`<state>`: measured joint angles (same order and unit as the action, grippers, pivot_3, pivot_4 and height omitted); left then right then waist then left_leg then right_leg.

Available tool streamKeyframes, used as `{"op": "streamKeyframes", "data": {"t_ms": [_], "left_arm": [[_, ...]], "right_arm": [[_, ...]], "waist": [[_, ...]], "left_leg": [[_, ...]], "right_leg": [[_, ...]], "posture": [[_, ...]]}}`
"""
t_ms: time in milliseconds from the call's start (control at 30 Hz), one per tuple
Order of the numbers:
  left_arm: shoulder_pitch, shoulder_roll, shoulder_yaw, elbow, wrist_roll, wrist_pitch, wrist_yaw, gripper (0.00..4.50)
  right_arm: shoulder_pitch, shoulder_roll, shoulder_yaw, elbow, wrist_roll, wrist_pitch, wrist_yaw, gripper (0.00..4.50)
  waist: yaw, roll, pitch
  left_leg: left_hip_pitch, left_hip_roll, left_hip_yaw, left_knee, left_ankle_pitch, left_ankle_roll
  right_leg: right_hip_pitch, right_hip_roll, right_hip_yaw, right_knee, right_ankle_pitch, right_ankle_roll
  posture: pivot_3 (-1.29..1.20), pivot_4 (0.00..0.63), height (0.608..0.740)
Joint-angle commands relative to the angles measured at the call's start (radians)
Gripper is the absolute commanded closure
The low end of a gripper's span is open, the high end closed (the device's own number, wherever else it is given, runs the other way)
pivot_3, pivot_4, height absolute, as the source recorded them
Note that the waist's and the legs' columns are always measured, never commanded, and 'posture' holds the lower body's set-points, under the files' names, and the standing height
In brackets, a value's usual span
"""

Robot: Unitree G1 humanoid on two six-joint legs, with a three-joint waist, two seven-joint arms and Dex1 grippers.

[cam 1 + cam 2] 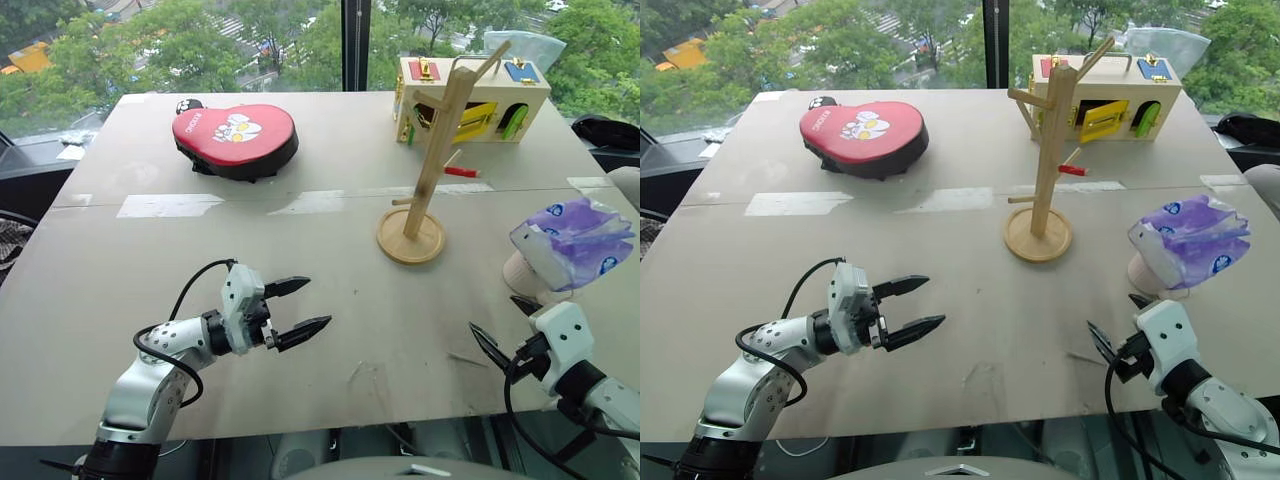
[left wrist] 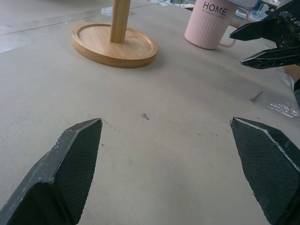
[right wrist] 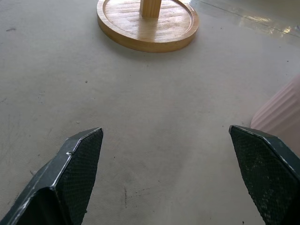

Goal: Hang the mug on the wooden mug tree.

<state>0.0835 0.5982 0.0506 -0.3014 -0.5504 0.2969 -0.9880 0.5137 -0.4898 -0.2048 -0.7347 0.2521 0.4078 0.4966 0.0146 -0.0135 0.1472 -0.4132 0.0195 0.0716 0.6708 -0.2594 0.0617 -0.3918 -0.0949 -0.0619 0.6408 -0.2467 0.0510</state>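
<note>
table (image 1: 300, 300): purple bag (image 1: 575, 240) atop mug (image 2: 213, 23), blocking; both grippers wide open, empty.

1. Your left arm (image 1: 150, 375): silver-grey rounded segments with black joint bands, ending in a white block-shaped wrist housing.
2. Your left pincer (image 1: 300, 306): two black tapered fingers with pointed tips; the inner pads (image 2: 77, 154) carry a fine cross-hatched texture and scuffed, pale edges.
3. A black cable loops from your left wrist housing back along the forearm.
4. Your right pincer (image 1: 500, 325): matching black fingers on a white housing, with black cabling behind.
</note>
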Motion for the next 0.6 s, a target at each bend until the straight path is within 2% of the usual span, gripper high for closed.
{"op": "streamKeyframes", "data": {"t_ms": [33, 267, 333, 400, 467, 600], "left_arm": [[-0.031, 0.0, 0.01, -0.02, -0.02, -0.003, -0.013, 0.0], [-0.136, -0.012, 0.005, -0.06, -0.156, 0.044, -0.107, 0.0], [-0.153, 0.008, 0.0, -0.068, -0.157, 0.033, -0.152, 0.0], [-0.166, 0.024, -0.006, -0.075, -0.157, 0.028, -0.183, 0.0], [-0.197, 0.024, -0.011, -0.083, -0.16, 0.038, -0.178, 0.0], [-0.22, 0.019, -0.024, -0.09, -0.158, 0.046, -0.17, 0.0]], "right_arm": [[-0.033, -0.005, -0.015, -0.017, 0.012, -0.033, 0.011, 0.15], [-0.138, -0.047, 0.01, -0.135, -0.028, -0.026, 0.004, 0.15], [-0.172, -0.109, -0.003, -0.217, -0.133, 0.052, -0.041, 0.15], [-0.199, -0.178, -0.027, -0.273, -0.142, 0.15, -0.027, 0.15], [-0.257, -0.321, -0.093, -0.302, -0.172, 0.274, 0.03, 0.15], [-0.372, -0.461, -0.2, -0.312, -0.088, 0.403, 0.089, 0.15]], "waist": [[0.0, 0.0, 0.0], [-0.001, 0.0, 0.0], [-0.002, 0.0, 0.0], [-0.001, 0.0, 0.0], [0.0, 0.0, 0.0], [0.0, -0.001, 0.0]], "left_leg": [[0.0, 0.0, 0.0, 0.0, 0.0, 0.0], [0.0, 0.0, 0.0, 0.0, 0.0, 0.0], [0.0, 0.0, 0.0, 0.0, 0.0, 0.0], [-0.001, 0.0, 0.002, 0.0, 0.0, 0.0], [-0.001, 0.0, 0.002, 0.0, 0.0, 0.0], [-0.001, 0.0, 0.002, 0.002, 0.0, 0.0]], "right_leg": [[0.0, 0.0, 0.0, 0.0, 0.0, 0.0], [0.0, 0.001, 0.001, 0.0, 0.002, 0.003], [0.0, 0.002, 0.001, 0.0, 0.002, 0.003], [-0.002, 0.002, 0.002, 0.0, 0.002, 0.003], [-0.002, 0.002, 0.002, 0.0, 0.002, 0.003], [-0.001, 0.002, 0.002, 0.0, 0.002, 0.003]], "posture": [[0.0, 0.15, 0.74], [0.0, 0.15, 0.74], [0.0, 0.15, 0.74], [0.0, 0.15, 0.74], [0.0, 0.15, 0.74], [0.0, 0.15, 0.74]]}}
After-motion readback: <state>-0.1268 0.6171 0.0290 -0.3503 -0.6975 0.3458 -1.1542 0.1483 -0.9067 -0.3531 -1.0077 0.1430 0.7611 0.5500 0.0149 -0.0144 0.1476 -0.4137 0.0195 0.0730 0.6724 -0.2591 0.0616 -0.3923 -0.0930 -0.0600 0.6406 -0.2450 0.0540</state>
